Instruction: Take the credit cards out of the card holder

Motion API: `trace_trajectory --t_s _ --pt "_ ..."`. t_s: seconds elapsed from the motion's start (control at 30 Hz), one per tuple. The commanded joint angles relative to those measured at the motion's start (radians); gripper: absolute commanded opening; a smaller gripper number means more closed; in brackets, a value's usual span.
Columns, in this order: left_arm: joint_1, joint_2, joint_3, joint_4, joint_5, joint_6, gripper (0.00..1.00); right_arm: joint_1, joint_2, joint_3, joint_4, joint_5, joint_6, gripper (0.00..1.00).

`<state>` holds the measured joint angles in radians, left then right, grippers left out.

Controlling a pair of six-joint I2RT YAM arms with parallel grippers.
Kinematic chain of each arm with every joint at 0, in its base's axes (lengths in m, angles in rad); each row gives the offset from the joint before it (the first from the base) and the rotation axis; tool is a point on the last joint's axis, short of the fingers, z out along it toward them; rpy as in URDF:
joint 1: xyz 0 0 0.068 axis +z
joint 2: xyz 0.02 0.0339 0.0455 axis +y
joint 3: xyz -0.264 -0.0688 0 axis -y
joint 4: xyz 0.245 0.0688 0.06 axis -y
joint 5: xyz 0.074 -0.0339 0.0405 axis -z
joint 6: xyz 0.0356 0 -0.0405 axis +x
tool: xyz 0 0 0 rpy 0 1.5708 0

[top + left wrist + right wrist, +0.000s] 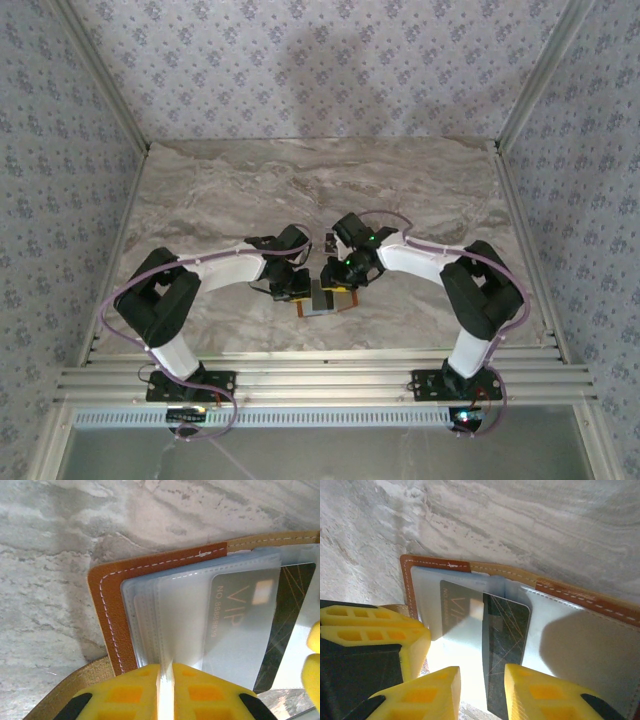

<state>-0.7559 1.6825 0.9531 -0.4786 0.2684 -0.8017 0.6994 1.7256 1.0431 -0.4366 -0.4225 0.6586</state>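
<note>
Left hand point(165, 682) clamps clear sleeves point(175, 615) of the card holder point(107, 610); right hand point(482, 682) straddles dark credit card point(505, 630), grip unclear.

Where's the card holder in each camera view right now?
Top external: card holder low centre, between the arms' tips.
Left wrist: its brown corner centre-left, sleeves running right.
Right wrist: open across the middle.
Shared landmark, wrist views: black gold-lined card.
</note>
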Motion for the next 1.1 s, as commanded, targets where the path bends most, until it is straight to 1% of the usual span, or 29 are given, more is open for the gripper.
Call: trace_trajectory --t_s 0.0,0.2,0.37,0.7,0.87,1.07 --pt "-0.005 0.025 0.007 -0.061 -0.040 0.014 0.14 -0.013 -0.021 -0.024 -0.002 -0.016 0.004 0.30" --pt "-0.005 0.029 0.008 -0.062 -0.041 0.016 0.13 -0.020 0.011 -0.043 0.007 -0.024 -0.005 0.30" --pt "-0.005 0.037 0.011 -0.069 -0.040 0.020 0.12 -0.020 0.030 -0.070 0.071 -0.064 0.005 0.29" --pt "-0.009 0.047 0.019 -0.078 -0.035 0.025 0.12 -0.029 0.051 -0.121 0.153 -0.101 0.024 0.27" --pt "-0.009 0.046 0.021 -0.081 -0.037 0.026 0.12 -0.039 0.052 -0.146 0.186 -0.111 0.035 0.23" --pt "-0.010 0.048 0.021 -0.081 -0.037 0.026 0.12 -0.046 0.045 -0.154 0.187 -0.108 0.035 0.16"
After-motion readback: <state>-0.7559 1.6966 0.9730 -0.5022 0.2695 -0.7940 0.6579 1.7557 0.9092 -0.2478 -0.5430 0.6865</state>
